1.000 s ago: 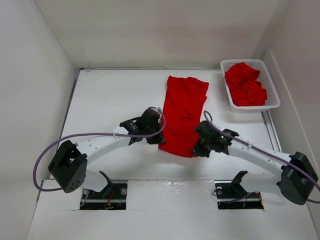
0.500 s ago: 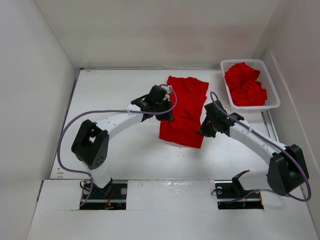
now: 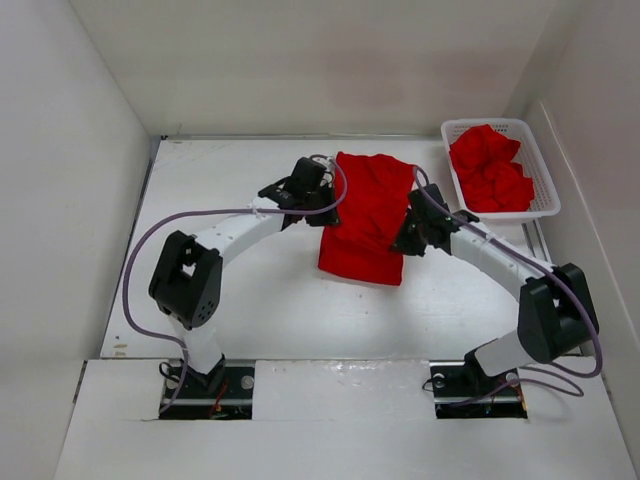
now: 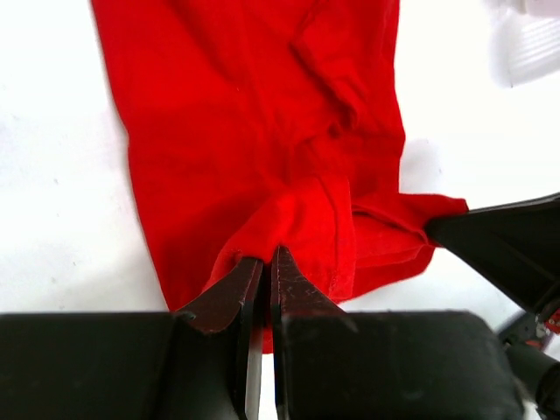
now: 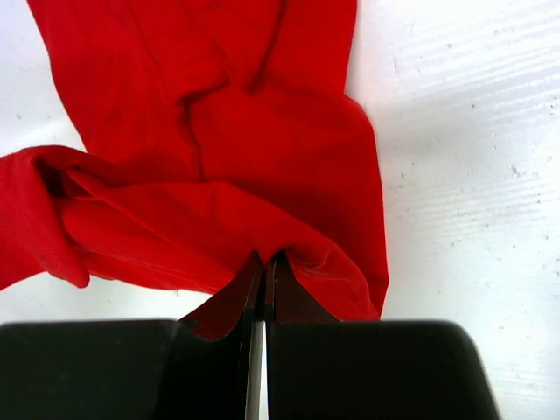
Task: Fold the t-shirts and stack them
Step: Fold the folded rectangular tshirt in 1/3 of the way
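Red cloth, a plain short-sleeved t-shirt (image 3: 365,215), lies folded into a long strip on the white table (image 3: 230,190), running from the upper centre of the overhead view down to mid-frame. The left gripper (image 4: 267,262) has its black jaws pressed together on a pinch of the shirt's raised near hem at the strip's left side. The right gripper (image 5: 264,267) is clamped the same way on the hem at the right side, and the fabric there doubles over the strip. More crumpled red t-shirts (image 3: 490,170) fill the white plastic mesh basket (image 3: 510,212) in the upper right corner, well apart.
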Robot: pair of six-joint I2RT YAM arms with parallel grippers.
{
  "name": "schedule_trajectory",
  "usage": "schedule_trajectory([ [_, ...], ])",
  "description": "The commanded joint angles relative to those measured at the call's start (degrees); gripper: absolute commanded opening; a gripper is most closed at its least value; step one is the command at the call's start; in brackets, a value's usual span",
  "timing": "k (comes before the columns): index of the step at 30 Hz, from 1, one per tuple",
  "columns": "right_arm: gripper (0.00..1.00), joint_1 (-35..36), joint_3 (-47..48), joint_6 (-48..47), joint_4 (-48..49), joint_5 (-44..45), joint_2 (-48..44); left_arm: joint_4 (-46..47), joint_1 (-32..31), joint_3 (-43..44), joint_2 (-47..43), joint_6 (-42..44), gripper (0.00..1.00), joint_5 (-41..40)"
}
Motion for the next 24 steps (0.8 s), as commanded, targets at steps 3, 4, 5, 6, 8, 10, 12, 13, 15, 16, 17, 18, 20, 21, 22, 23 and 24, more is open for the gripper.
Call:
schedule_trajectory([
  [3, 0.00, -1.2, 3.8, -0.6, 2.6, -0.1, 2.4, 4.3, 0.9, 5.5, 3.1, 3.0, 0.00, -2.3],
  [4, 0.00, -1.2, 3.8, -0.6, 3.2, -0.1, 2.4, 4.3, 0.9, 6.2, 3.8, 3.8, 0.00, -2.3],
  [5, 0.00, -1.8, 4.4, -0.6, 3.2, -0.1, 3.1, 4.3, 1.4, 7.9, 5.4, 3.8, 0.00, -2.3],
  [6, 0.00, -1.8, 4.4, -0.6, 3.2, -0.1, 3.9, 3.6, 1.4, 8.8, 5.4, 4.6, 0.00, -2.3],
  [8, 0.00, -2.4, 5.0, -0.6, 4.0, -0.7, 4.7, 2.8, 1.4, 10.4, 7.7, 4.6, 0.00, -3.0],
  [10, 0.00, -2.4, 5.5, -1.1, 4.7, -0.7, 5.5, 2.8, 1.4, 11.5, 9.1, 4.1, 0.00, -3.7],
  [12, 0.00, -2.9, 6.2, -1.1, 4.7, -0.7, 7.5, 2.8, 1.9, 12.1, 9.7, 3.5, 0.00, -3.7],
  [13, 0.00, -2.9, 6.8, -1.1, 4.7, -0.7, 8.0, 2.8, 1.9, 12.7, 9.7, 3.5, 0.00, -3.2],
  [15, 0.02, -2.9, 7.3, -1.1, 5.3, -1.3, 9.4, 2.8, 3.2, 12.7, 10.8, 3.5, 0.00, -3.2],
  [16, 0.04, -2.9, 8.0, -1.1, 5.3, -1.3, 9.4, 2.8, 3.2, 12.7, 10.8, 3.5, 0.00, -3.2],
  [17, 0.08, -2.9, 8.0, -1.1, 5.3, -1.3, 10.3, 2.8, 3.2, 12.7, 11.4, 3.5, 0.00, -3.2],
  [18, 0.13, -2.9, 8.7, -1.6, 6.0, -1.3, 10.3, 2.8, 3.2, 12.7, 11.4, 3.5, 0.00, -3.2],
  [20, 0.27, -3.4, 9.4, -1.6, 6.0, -1.3, 10.9, 3.6, 3.2, 13.3, 11.9, 3.5, 0.24, -1.6],
  [21, 0.31, -3.4, 10.2, -1.6, 6.0, -1.3, 11.5, 3.6, 3.2, 13.3, 11.9, 4.1, 0.37, -1.0],
  [22, 0.35, -3.4, 10.8, -2.1, 6.0, -1.3, 11.5, 4.3, 3.2, 13.9, 11.9, 4.1, 0.68, -0.5],
  [23, 0.40, -3.4, 11.3, -2.9, 6.0, -1.8, 11.5, 4.3, 3.2, 13.9, 11.9, 4.1, 0.77, -0.5],
  [24, 0.48, -3.4, 11.3, -2.9, 5.4, -1.9, 10.8, 3.6, 3.2, 15.7, 11.9, 4.6, 0.88, -0.5],
])
